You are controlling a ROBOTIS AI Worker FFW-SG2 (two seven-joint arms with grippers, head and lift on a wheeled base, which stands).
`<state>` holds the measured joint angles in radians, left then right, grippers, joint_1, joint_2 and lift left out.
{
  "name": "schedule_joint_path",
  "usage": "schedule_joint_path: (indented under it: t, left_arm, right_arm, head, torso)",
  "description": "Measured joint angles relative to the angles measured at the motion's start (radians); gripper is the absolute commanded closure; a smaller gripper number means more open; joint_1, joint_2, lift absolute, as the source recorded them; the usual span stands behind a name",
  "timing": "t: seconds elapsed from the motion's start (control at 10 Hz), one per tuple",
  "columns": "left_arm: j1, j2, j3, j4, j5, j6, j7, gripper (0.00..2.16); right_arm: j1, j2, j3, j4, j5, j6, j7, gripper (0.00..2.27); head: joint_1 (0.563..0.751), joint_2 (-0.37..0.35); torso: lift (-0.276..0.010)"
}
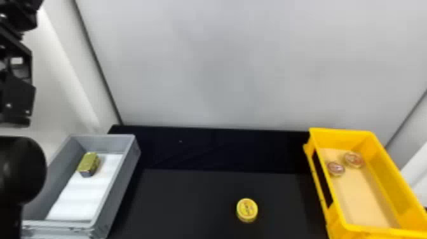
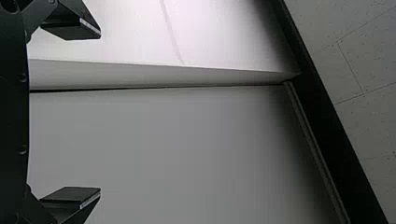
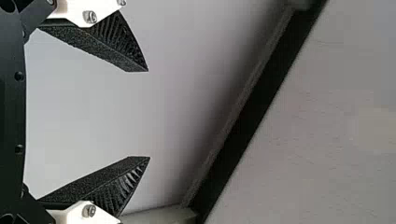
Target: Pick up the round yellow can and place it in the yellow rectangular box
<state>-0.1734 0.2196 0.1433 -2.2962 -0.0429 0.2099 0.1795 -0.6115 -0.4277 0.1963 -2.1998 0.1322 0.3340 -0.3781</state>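
Observation:
The round yellow can lies on the black table, right of the middle and near the lower edge of the head view. On the right stands the yellow rectangular box, holding two small round tins. My left gripper is raised at the head view's left edge, far from the can. In the left wrist view the left gripper is open with nothing between its fingers. My right gripper, in the right wrist view, stands wide open and holds nothing, facing a pale wall.
A grey box with a white liner stands at the left, holding a gold-coloured rectangular tin. Black table surface lies between the two boxes. A pale wall rises behind the table.

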Motion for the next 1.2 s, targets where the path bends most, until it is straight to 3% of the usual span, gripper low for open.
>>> schedule_joint_path:
  t: [0.2,0.3,0.4,0.5,0.6,0.8,1.0,1.2]
  left_arm:
    - [0.000,-0.002,-0.004,0.000,0.000,0.004,0.000,0.10]
    - [0.000,-0.005,-0.005,0.000,0.000,0.006,0.000,0.10]
    - [0.000,-0.007,-0.007,0.000,0.000,0.009,0.000,0.10]
    - [0.000,-0.009,-0.010,0.000,-0.001,0.011,0.000,0.10]
    - [-0.001,-0.012,-0.013,0.000,-0.002,0.012,0.000,0.10]
    - [-0.003,-0.018,-0.020,0.000,-0.002,0.014,0.000,0.10]
    - [-0.003,-0.024,-0.027,0.002,-0.003,0.013,0.000,0.10]
    - [-0.002,-0.028,-0.030,0.007,-0.003,0.009,0.000,0.10]
  right_arm:
    - [0.029,0.023,-0.003,-0.008,-0.197,0.229,-0.111,0.14]
    - [0.037,0.067,-0.036,-0.013,-0.306,0.431,-0.095,0.13]
    - [0.033,0.119,-0.077,-0.011,-0.358,0.645,-0.015,0.12]
    - [0.021,0.160,-0.106,0.004,-0.369,0.852,0.113,0.12]
    - [0.010,0.175,-0.111,0.031,-0.361,1.003,0.243,0.12]
    - [0.039,0.159,-0.084,0.109,-0.333,1.136,0.495,0.13]
    - [0.123,0.155,-0.057,0.209,-0.123,1.092,0.908,0.13]
    - [0.175,0.181,-0.017,0.332,0.235,0.997,1.307,0.12]
  head:
    - [0.663,0.054]
    - [0.663,0.054]
    - [0.663,0.054]
    - [0.663,0.054]
    - [0.663,0.054]
    - [0.663,0.054]
    - [0.663,0.054]
    - [0.663,0.054]
  torso:
    - [-0.002]
    - [-0.002]
    - [-0.002]
    - [-0.002]
    - [-0.002]
    - [-0.002]
    - [-0.002]
    - [-0.002]
